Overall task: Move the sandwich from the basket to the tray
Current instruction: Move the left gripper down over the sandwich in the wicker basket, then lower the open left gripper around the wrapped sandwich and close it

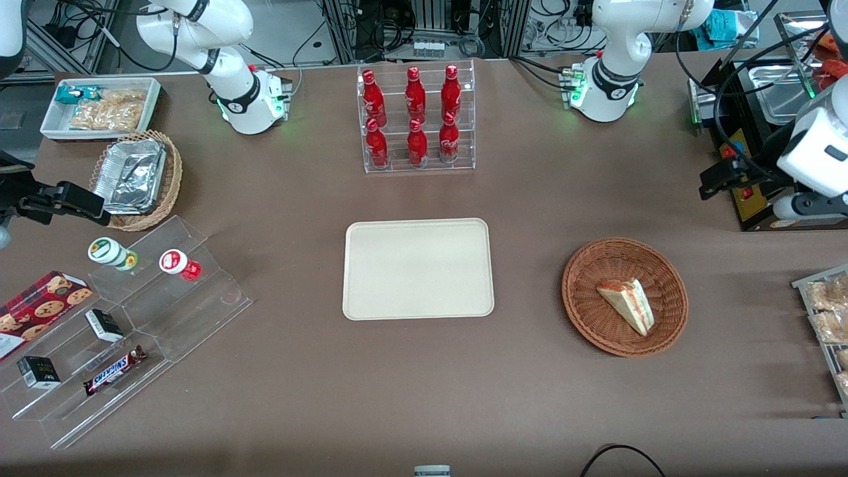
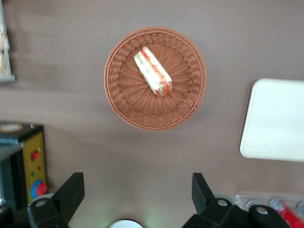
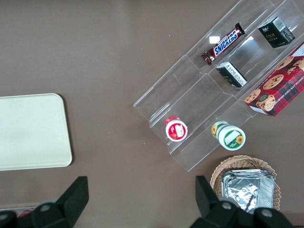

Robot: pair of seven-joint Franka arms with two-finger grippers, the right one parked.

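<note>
Front view showed us the sandwich [image 1: 627, 304] lying on its side in the basket [image 1: 589, 265], which sat on the table toward the working arm's end, while the tray [image 1: 417, 232] lay well apart from it, near the middle of the table and with nothing on it. In the left wrist view we saw the gripper [image 2: 137, 192] high above the table with its two fingers spread wide and nothing between them, and the basket [image 2: 123, 90] was not directly under it. We judged that the task was not yet begun, so the risks were all ahead of us. The sandwich [image 2: 153, 71] was a soft wedge lying at an angle, so if the fingers came down without turning to match its long sides, they could press on a corner and push it against the woven wall instead of taking it. A too strong squeeze could also deform the bread (the filling layers looked loose at the cut face). The basket seemed light, so a finger that caught the rim could drag or tip it. During the carry to the tray, a weak hold on the sloped faces could let the wedge slip out.
</note>
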